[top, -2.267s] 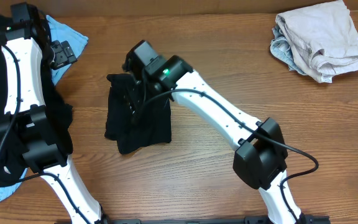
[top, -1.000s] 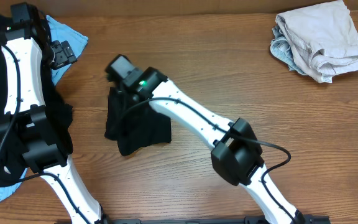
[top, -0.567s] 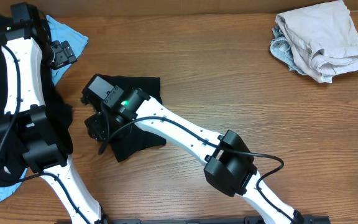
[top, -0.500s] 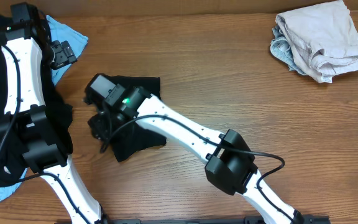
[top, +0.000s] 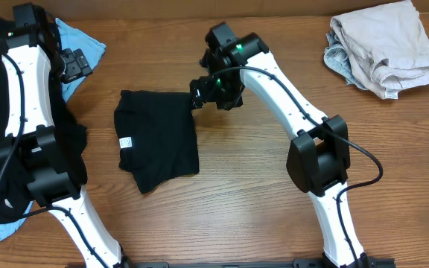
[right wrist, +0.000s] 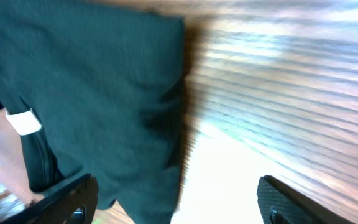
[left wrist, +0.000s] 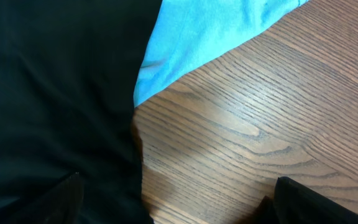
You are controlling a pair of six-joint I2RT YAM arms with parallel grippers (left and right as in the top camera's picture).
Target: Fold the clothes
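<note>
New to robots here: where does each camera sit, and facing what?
Overhead: above the table, looking down on both arms, folded black shirt.
Left wrist: on the left arm, facing light blue shirt; own fingertips show.
Right wrist: on the right arm, facing that shirt; fingertips show.
Shared: overhead and right wrist both show its white tag.
</note>
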